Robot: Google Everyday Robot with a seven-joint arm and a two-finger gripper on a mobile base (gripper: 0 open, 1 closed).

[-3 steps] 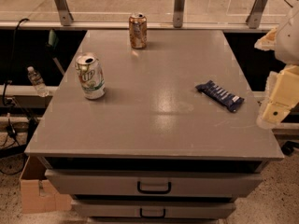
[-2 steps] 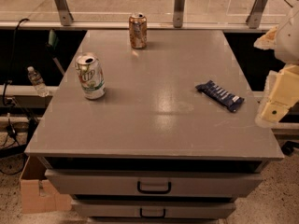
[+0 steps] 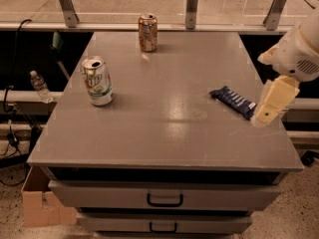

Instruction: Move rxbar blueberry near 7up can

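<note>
Over by the table's [image 3: 169, 138] right edge, the hand [image 3: 266, 112] hangs just right of the rxbar [image 3: 233, 102], which lies flat with its long axis running far-left to near-right, 7up can [image 3: 97, 81] well off left, and the hand's open.

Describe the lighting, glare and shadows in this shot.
Camera view: warm, dim light; a pale glare patch lies on the table, left of the rxbar blueberry; a soft shadow hugs the base of the 7up can; the gripper hangs brightly lit over the table's right edge, beside the bar.
</note>
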